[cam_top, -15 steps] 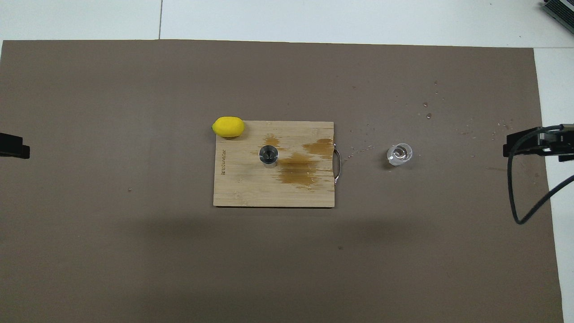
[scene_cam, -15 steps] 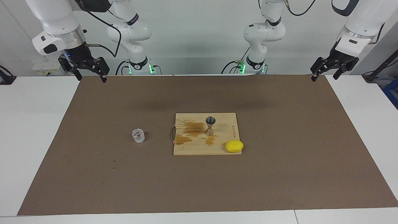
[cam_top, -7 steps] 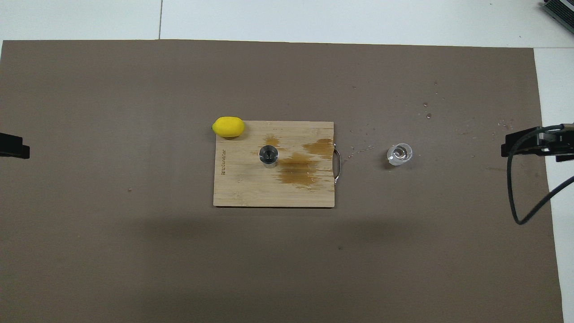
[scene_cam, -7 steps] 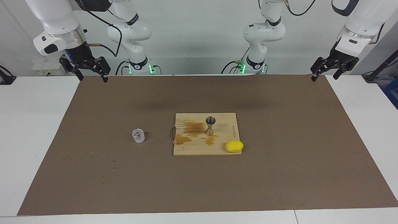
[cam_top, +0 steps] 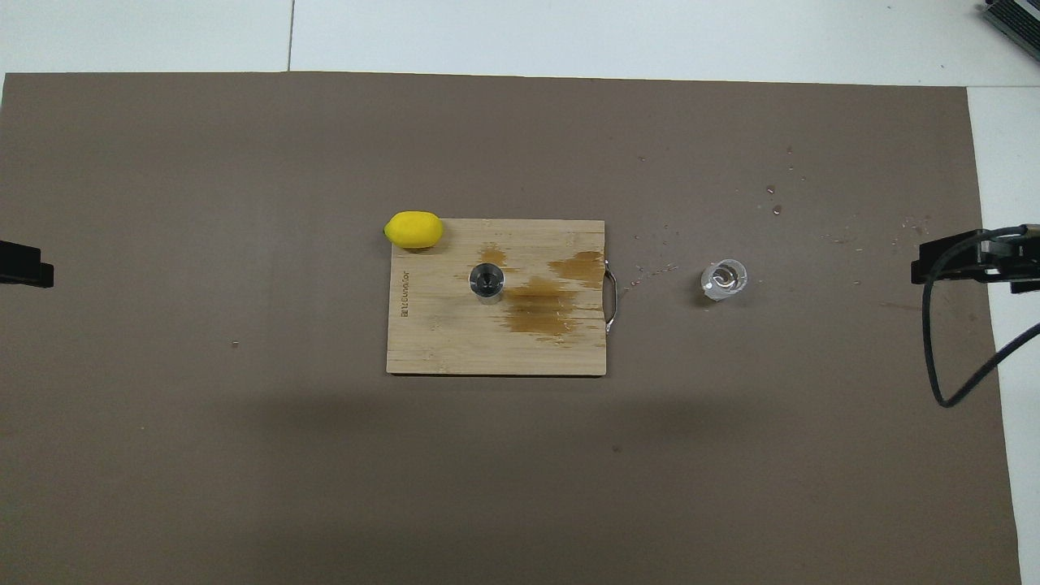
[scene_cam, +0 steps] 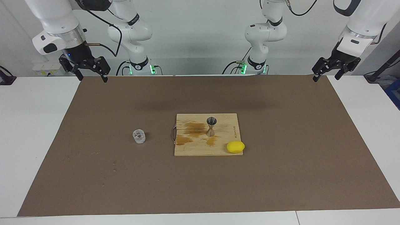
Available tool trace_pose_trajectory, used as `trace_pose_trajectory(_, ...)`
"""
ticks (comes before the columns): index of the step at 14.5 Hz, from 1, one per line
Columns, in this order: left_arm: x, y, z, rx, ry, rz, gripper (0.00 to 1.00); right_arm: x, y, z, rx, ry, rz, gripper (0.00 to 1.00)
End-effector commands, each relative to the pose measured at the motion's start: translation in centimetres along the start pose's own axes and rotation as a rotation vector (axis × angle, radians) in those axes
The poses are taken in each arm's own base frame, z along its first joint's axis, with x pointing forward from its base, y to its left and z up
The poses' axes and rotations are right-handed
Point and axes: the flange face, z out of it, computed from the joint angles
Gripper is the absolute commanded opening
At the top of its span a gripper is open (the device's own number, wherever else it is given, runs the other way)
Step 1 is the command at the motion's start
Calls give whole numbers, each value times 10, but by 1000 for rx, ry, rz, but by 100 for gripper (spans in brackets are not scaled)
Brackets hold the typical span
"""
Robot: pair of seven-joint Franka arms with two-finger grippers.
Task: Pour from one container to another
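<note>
Both sets of jaws stand spread and hold nothing: your right gripper [scene_cam: 91, 76] hangs above the mat's side edge at the right arm's end of the table, about in line with the board, and your left gripper [scene_cam: 326, 75] hangs by the side edge at the left arm's end. You have both arms waiting, well apart from everything on the brown mat [scene_cam: 281, 175].

You will find the clear glass cup [scene_cam: 139, 136] standing upright on the mat, beside the wooden cutting board [scene_cam: 193, 150], toward the right arm's end and not touching it. The board's wire handle [scene_cam: 172, 135] faces the cup. On the board the metal jigger [scene_cam: 211, 126] stands upright, open cone up, near the board's middle. Dark wet stains [scene_cam: 193, 128] lie on the wood between the jigger and the handle. A yellow lemon [scene_cam: 235, 147] sits at the board's corner farther from the robots, toward the left arm's end
</note>
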Motion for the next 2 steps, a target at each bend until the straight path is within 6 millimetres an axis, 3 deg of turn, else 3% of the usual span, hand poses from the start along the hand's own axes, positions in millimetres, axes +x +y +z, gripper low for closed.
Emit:
trace_pose_trajectory(1, -5, 0, -5, 5, -7, -11, 100, -4, 3, -4, 7, 11, -3, 100)
trace_pose_trajectory(2, -5, -1, -5, 4, -7, -12, 100, -5, 3, -5, 7, 11, -3, 100)
